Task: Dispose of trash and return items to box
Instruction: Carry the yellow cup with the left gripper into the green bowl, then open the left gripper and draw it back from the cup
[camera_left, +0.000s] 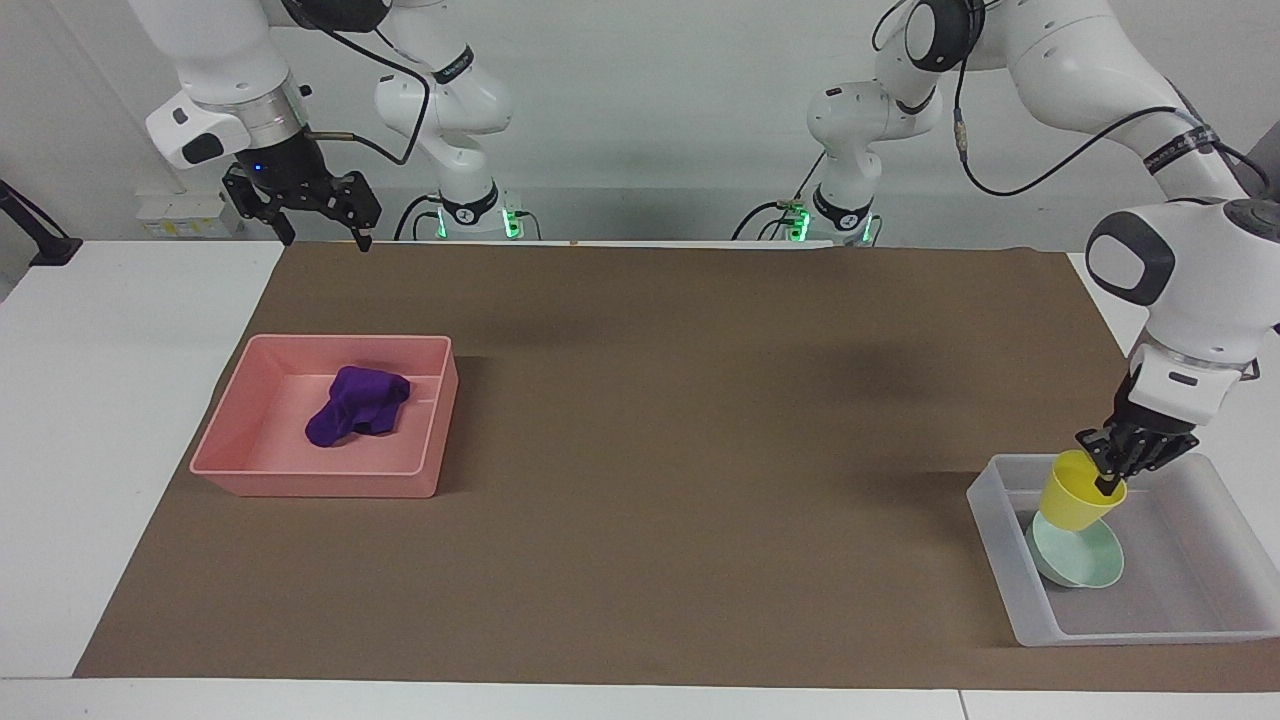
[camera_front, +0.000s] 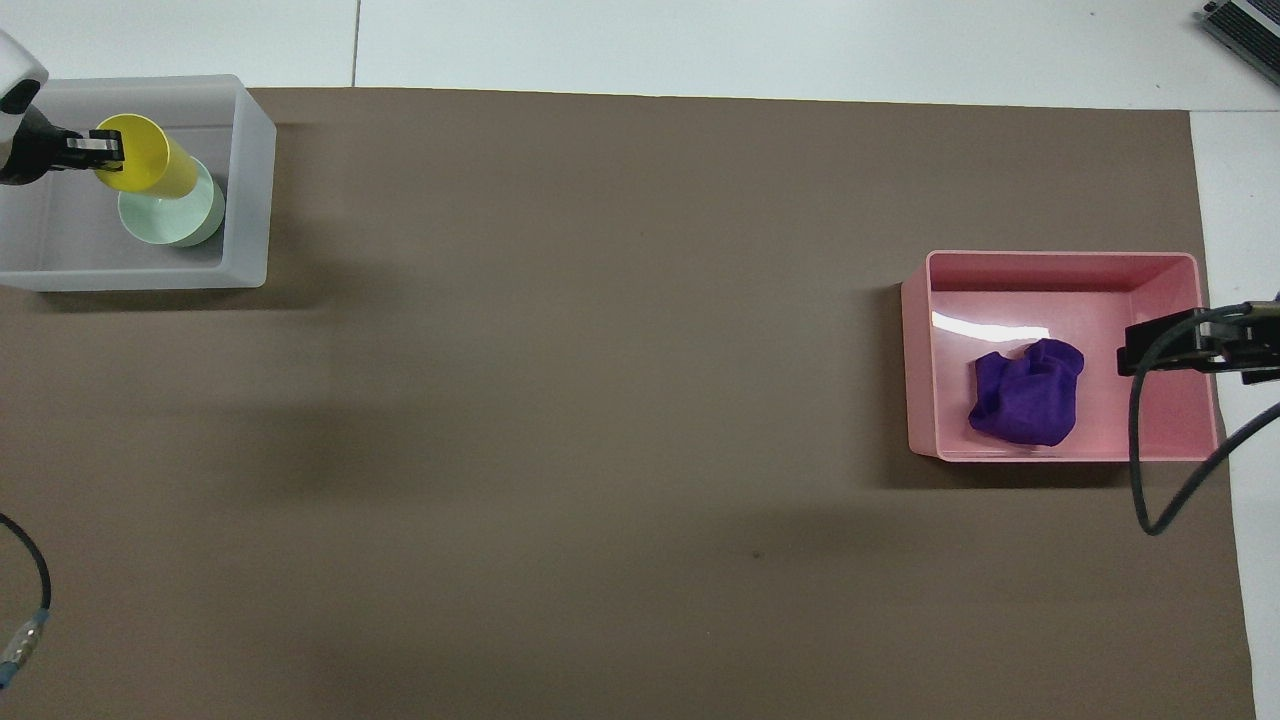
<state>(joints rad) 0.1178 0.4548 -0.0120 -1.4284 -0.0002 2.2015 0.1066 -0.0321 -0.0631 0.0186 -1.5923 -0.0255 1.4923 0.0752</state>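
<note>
Shallow translucent plastic box (camera_left: 1010, 590) at left arm's end of table, holding pale mint-green bowl (camera_left: 1085, 562). Small yellow plastic cup (camera_left: 1072, 497) tilted over bowl. Pink rectangular tray (camera_left: 300, 478) at right arm's end, well apart, holding wrinkly purple cloth rag (camera_left: 355, 404).

A robotics lab: two Franka arms bolted at a white table (camera_left: 120, 420) with brown mat (camera_left: 640, 420).

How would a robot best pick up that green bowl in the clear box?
Probably by its rim, from above: the mint-green bowl sits open side up in the clear box, so one finger fits inside. First the left gripper, holding the yellow cup over it, must clear.
</note>
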